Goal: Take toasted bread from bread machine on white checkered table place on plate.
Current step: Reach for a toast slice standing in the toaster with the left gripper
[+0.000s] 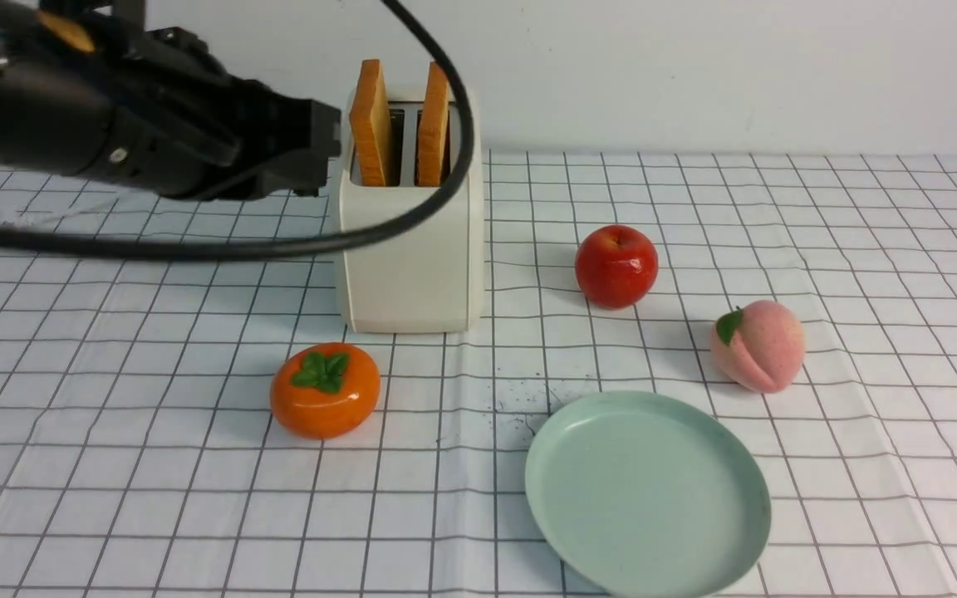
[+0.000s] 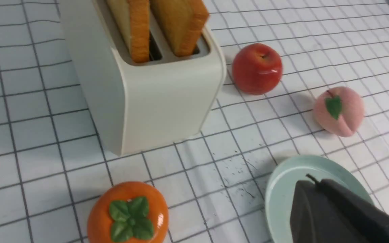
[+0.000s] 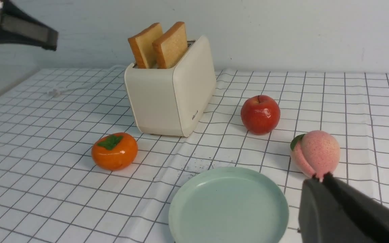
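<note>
Nothing of the task is done yet, as far as one can judge. Both pieces of toasted bread stand upright in the two-slot toaster (image 1: 408,249), the left slice (image 1: 372,123) and the right slice (image 1: 434,124), each with its upper half rising out of its slot. The toaster stands at the far side of the white checkered table (image 1: 861,249), a little left of the middle. The mint-green plate (image 1: 647,494) lies near and to the right, well apart from the toaster, and has nothing on it. So two slices are left to lift out and carry over.

The left gripper (image 2: 314,182) has its fingers pressed together and holds nothing. In the front view its arm reaches in high from the left and ends just beside the toaster's upper left corner, close to the left slice but not touching it. I think the fingers must spread before they can take a slice. The right gripper (image 3: 320,178) also has its fingers pressed together and is empty. It does not show in the front view; its own camera looks from the near right, across the plate.

Three fruits lie around. An orange persimmon (image 1: 325,389) is near the toaster's front left corner, a red apple (image 1: 616,266) is to the right of the toaster, and a pink peach (image 1: 758,345) is between the apple and the plate's right side. None of them lies on the straight way from toaster to plate, where the cloth has only some dark specks (image 1: 520,403). The arm's black cable (image 1: 196,247) hangs across the toaster in the front view.
</note>
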Robot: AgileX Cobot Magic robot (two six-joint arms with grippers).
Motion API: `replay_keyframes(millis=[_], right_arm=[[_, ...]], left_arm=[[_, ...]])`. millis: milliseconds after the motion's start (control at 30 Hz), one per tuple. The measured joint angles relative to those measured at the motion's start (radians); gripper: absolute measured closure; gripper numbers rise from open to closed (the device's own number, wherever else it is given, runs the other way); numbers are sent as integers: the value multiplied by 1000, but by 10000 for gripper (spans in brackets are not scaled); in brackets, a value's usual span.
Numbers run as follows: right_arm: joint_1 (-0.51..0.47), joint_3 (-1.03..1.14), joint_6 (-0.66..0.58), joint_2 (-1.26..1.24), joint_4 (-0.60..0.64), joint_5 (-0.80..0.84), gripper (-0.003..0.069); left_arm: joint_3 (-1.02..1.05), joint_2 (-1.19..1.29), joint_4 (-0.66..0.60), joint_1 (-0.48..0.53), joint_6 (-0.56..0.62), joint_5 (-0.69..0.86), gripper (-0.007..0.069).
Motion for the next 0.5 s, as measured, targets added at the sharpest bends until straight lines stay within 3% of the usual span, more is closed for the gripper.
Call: replay_keyframes(millis=[133, 333, 500], right_arm=[[0, -51, -20, 18, 31, 38, 658], [0, -70, -23, 24, 44, 55, 655], [0, -70, -23, 24, 61, 72, 655]], left_arm=[[-106, 128, 67, 0, -49, -5, 537], [-266, 314, 80, 2, -58, -51, 213], [-338, 402, 99, 4, -77, -87, 132]])
